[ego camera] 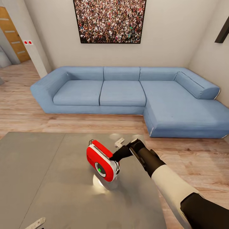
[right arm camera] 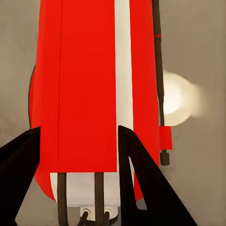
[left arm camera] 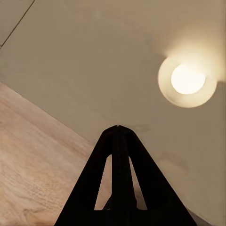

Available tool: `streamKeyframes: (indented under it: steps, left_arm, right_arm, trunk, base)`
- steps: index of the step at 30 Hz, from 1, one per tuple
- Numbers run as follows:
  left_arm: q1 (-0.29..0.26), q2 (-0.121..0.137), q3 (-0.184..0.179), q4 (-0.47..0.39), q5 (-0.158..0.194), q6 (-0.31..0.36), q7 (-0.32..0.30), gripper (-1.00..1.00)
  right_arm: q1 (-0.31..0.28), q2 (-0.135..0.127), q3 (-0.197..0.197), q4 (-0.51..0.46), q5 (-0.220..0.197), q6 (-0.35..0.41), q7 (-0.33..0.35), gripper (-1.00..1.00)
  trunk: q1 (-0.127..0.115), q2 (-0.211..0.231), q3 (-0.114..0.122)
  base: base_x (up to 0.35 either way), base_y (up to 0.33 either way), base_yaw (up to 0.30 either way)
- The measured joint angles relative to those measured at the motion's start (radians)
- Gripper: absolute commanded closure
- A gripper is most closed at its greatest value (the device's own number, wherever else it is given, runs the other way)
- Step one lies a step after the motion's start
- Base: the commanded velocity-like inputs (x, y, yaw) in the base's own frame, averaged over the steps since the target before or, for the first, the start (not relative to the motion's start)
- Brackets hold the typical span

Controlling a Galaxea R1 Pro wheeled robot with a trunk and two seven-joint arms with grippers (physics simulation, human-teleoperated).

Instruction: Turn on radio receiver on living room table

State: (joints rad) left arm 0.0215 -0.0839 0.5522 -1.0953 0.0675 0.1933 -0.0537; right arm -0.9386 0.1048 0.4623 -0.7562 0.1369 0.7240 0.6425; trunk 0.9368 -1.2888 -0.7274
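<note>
The red radio receiver (ego camera: 101, 160) with white trim is held tilted above the grey table (ego camera: 47, 178), and a green light shows in its round dial. My right gripper (ego camera: 115, 156) reaches it from the right, its dark fingertips against the radio's upper edge. In the right wrist view, the radio receiver (right arm camera: 89, 84) is between the gripper's fingers. The two fingers (right arm camera: 141, 183) are spread apart, with the gripper closed on the radio. My left gripper (left arm camera: 117, 128) is shut and empty, hanging over the table's edge and the wood floor.
A big blue L-shaped sofa (ego camera: 127, 92) runs along the far wall beyond the table, under the crowd picture (ego camera: 109, 20). Wood floor (ego camera: 190, 156) lies between table and sofa. A ceiling light reflects on the table top (left arm camera: 187, 80). A wooden door (ego camera: 14, 35) is at the far left.
</note>
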Motion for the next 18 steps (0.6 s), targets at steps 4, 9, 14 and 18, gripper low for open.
streamKeyframes:
  steps: [4,9,14,18]
  left_arm:
    - [0.0,0.0,0.0,0.0,0.0,-0.001,0.0,1.0]
    - [0.0,0.0,0.0,0.001,0.0,-0.002,0.0,1.0]
    - [0.0,0.0,0.0,0.001,0.0,-0.001,0.0,1.0]
    - [0.0,0.0,0.0,0.001,0.0,-0.001,0.0,1.0]
  right_arm:
    - [0.0,0.0,0.0,0.001,0.0,0.0,0.003,1.0]
    - [0.0,0.0,0.0,0.002,0.001,-0.001,0.003,1.0]
    - [0.0,0.0,0.001,0.011,0.004,0.0,-0.002,1.0]
    - [0.0,0.001,0.001,0.013,0.003,0.001,-0.007,1.0]
  trunk:
    - [0.015,-0.028,-0.013]
    - [0.027,-0.049,-0.022]
    - [0.027,-0.049,-0.022]
    - [0.027,-0.049,-0.022]
  base:
    - [0.0,0.0,0.0]
    - [0.0,0.0,0.0]
    - [0.0,0.0,0.0]
    - [0.0,0.0,0.0]
